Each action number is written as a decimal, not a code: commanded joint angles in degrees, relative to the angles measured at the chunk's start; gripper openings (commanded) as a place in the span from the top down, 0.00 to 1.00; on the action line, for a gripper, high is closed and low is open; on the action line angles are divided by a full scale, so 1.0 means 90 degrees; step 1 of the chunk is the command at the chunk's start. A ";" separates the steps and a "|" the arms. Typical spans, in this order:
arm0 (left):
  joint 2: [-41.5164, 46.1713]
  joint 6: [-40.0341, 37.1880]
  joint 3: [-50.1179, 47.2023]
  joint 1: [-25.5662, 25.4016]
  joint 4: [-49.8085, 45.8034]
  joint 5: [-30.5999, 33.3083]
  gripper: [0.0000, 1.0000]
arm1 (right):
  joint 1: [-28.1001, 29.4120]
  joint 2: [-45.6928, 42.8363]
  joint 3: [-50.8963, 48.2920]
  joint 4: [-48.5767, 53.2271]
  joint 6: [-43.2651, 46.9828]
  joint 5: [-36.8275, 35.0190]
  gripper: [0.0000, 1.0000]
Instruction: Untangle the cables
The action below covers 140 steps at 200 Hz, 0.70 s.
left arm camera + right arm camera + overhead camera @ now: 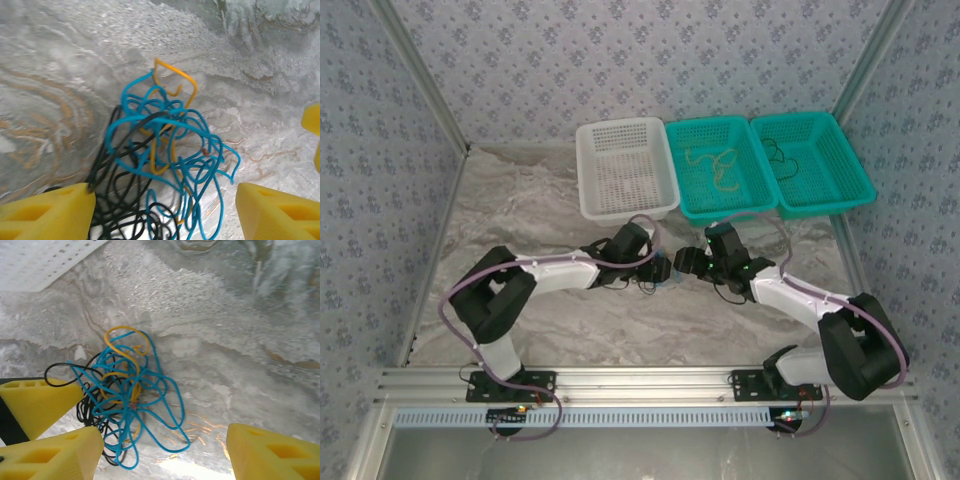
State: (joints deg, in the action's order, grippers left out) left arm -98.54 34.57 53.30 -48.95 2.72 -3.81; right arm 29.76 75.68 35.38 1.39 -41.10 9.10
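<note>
Lying tangled, the cables [150, 120] sit between both wide-open, apparently empty jaws.

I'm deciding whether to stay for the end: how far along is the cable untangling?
Partly done. One yellow cable lies in the middle green basket and one black cable in the right-hand green basket. In hand: the jaws of both arms stand open around the knot of blue, yellow and black cables on the table, gripping nothing. Left: that whole knot is yet to be pulled apart.
</note>
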 commanded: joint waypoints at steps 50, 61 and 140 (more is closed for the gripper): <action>0.0154 0.0524 0.0042 0.0156 0.0058 0.0354 0.37 | 0.0149 0.0683 0.0354 -0.0447 0.0511 0.0805 0.44; 0.0124 0.0497 0.0086 0.0170 0.0015 0.0305 0.40 | 0.0149 0.0776 0.0391 -0.0440 0.0507 0.0772 0.46; -0.0115 0.0560 0.0272 0.0225 -0.0095 0.0180 0.47 | 0.0127 0.1325 0.0637 -0.0765 0.0510 0.0981 0.64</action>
State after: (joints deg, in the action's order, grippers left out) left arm -98.70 39.11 53.23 -47.31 2.83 -1.54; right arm 30.89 86.39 38.70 -4.16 -37.04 16.53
